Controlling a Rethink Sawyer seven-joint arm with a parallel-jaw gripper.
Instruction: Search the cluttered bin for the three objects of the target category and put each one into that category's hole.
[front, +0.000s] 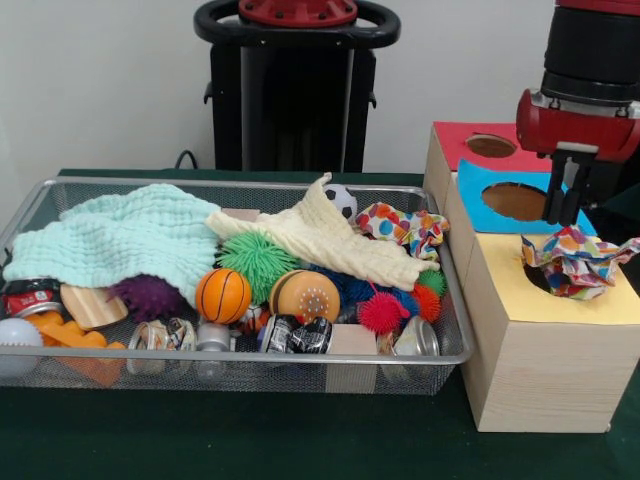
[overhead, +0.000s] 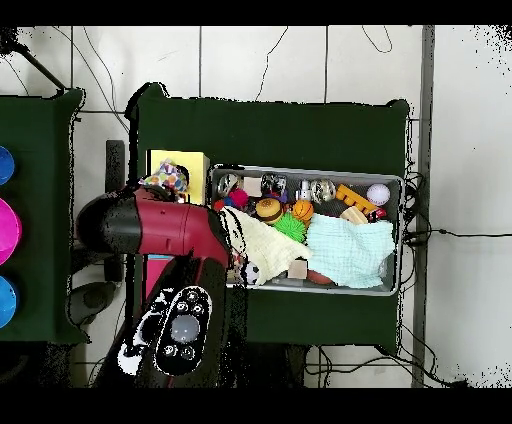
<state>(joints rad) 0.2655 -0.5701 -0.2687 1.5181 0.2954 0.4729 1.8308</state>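
Front view, L to R. Wire bin (front: 60, 195) sits on dark green tabletop (front: 200, 440). Far L corner of bin: white ball (front: 18, 345), can w/ red label (front: 30, 295), orange plastic pieces (front: 70, 340). Mint green cloth (front: 120, 235) covers L half, draped over a purple spiky ball (front: 148, 295). Centre: green spiky ball (front: 258, 262), mini basketball (front: 223, 295) just beside it, toy burger (front: 304, 296), crushed cans (front: 295, 335) along front wall. Cream cloth (front: 320, 240) lies diagonally across centre toward R end; small soccer ball (front: 341, 200) shows behind it. R end of bin: polka-dot cloth (front: 400, 228) at back, red spiky ball (front: 383, 312) and silver can (front: 415, 340) at front.

R of bin, touching or just beside it: wooden box (front: 545, 370) w/ three coloured tops: red (front: 455, 135) at back, blue (front: 475, 195) mid, yellow (front: 510, 270) at front. Red and blue tops each show a round hole. Second polka-dot cloth (front: 575, 262) sits bunched on yellow top, partly sunk in, over that section's hole.

Arm comes down at far R. Jaws (front: 566, 200) hang above the bunched cloth, clear of it, over blue/yellow boundary. Jaws are shut, nothing held.

Overhead view: arm (overhead: 160, 225) covers most of box; yellow top and bunched cloth (overhead: 165, 180) visible beside bin (overhead: 395, 180)
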